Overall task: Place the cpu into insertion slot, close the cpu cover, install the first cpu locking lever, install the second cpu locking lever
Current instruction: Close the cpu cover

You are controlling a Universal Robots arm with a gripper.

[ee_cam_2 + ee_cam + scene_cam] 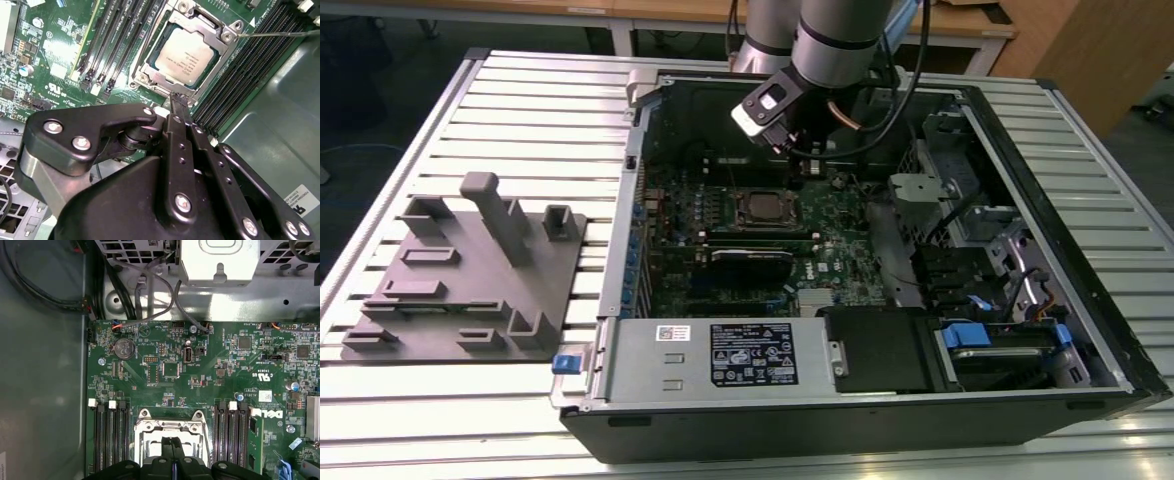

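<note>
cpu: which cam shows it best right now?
Second wrist view: the cpu sits in full sight, its pale top framed by the cpu cover. The exterior view shows it as a small distant square. In the first wrist view the gripper hides most of it.

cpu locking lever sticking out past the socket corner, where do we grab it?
I'd grip the locking lever along its free straight rod, away from the cpu cover corner where it starts. Come from above, straddling the wire: it is thin and runs across the memory slots.
</note>
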